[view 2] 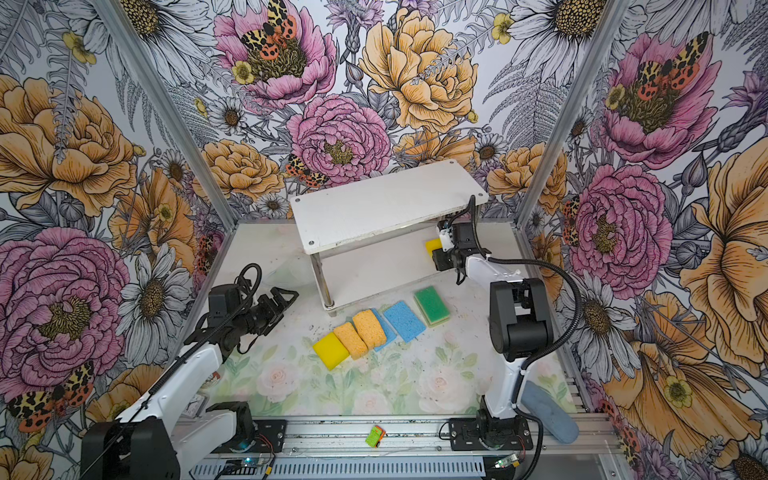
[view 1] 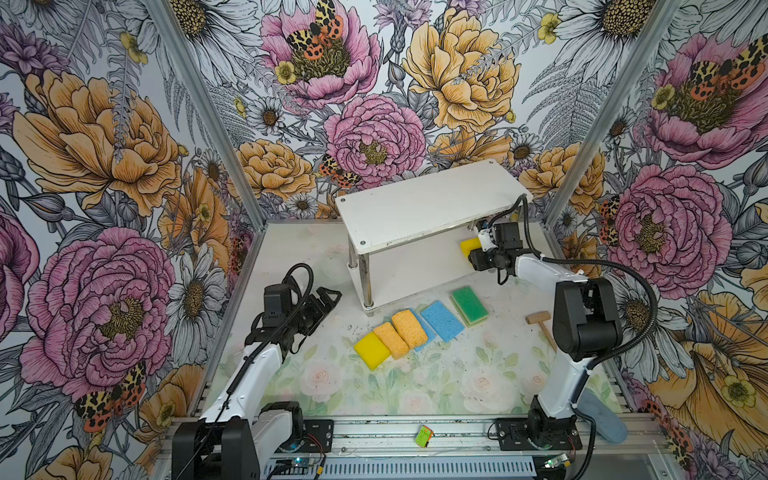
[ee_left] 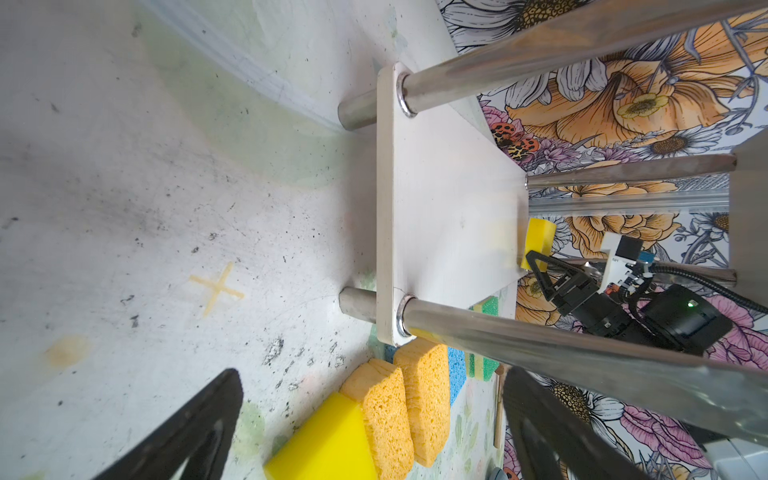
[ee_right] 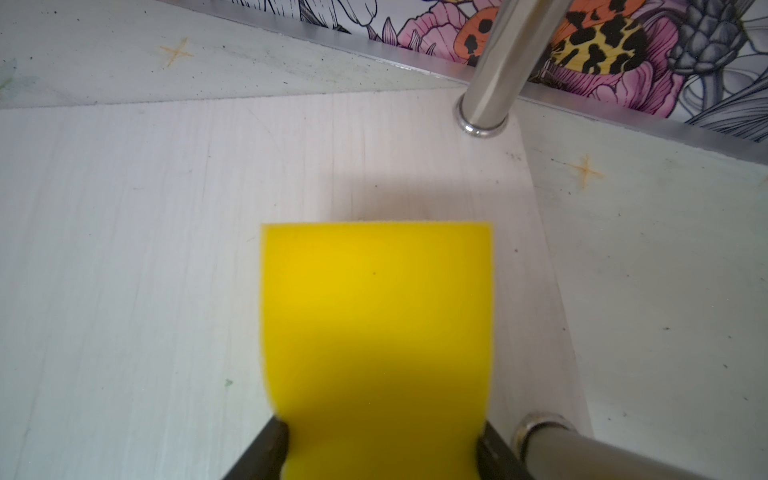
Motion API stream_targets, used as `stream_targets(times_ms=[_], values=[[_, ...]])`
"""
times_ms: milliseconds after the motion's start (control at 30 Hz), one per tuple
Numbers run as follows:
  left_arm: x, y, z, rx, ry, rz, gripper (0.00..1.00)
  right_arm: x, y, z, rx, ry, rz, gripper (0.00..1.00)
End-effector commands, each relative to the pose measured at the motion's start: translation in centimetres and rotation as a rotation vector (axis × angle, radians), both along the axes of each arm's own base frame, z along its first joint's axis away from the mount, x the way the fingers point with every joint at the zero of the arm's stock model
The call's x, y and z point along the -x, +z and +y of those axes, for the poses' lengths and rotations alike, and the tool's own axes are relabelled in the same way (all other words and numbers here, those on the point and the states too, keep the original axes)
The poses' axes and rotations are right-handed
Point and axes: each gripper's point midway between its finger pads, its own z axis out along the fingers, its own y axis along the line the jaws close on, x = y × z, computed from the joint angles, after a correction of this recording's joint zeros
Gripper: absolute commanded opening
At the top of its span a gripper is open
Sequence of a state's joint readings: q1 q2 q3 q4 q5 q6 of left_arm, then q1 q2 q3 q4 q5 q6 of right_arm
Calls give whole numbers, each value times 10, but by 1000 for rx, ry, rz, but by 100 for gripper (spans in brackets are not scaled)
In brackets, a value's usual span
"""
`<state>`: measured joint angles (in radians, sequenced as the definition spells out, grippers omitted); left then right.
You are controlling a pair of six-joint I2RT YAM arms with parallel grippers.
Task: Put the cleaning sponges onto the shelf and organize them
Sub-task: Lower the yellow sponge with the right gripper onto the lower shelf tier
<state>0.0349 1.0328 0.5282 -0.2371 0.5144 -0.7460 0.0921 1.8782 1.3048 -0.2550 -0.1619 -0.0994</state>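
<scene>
Cleaning sponges lie mostly on the table. Only one bright yellow sponge (ee_right: 376, 324) is at the shelf (view 1: 415, 208), over the right end of its lower board (ee_right: 166, 249), just inside the two end legs. The right gripper (ee_right: 380, 440) pinches it by its near end, its fingers pressing the foam in a little on both sides. I cannot tell whether the underside already sits on the board. The top board is bare.

The rest lie in a slanting row on the table (view 1: 478, 374), off the shelf's front edge. There is a second yellow sponge (view 1: 371, 350), then two orange-yellow sponges (view 1: 390, 340) touching side by side. Next come two blue sponges (view 1: 441, 321), one partly under an orange one, and a green-topped sponge (view 1: 469, 306) that may be a stack of two. The left gripper (view 1: 330, 296) hangs spread and empty near the shelf's front left leg. A wooden mallet (view 1: 540, 323) lies toward the table's right edge.

This looks like the first placement. The next move calls for letting go cleanly and backing out between the legs without dragging the foam along.

No writing can be read; the print on a small green packet (view 1: 424, 437) on the front rail is too small.
</scene>
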Motion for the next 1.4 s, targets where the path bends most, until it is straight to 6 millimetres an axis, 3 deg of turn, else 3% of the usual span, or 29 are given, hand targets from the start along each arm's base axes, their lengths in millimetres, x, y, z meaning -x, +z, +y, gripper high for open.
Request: stream_targets(times_ms=[0, 1367], values=[[3, 4, 0, 7, -4, -15, 99, -4, 2, 2, 11, 21, -4, 59], [6, 0, 2, 5, 0, -11, 99, -2, 7, -4, 52, 19, -20, 79]])
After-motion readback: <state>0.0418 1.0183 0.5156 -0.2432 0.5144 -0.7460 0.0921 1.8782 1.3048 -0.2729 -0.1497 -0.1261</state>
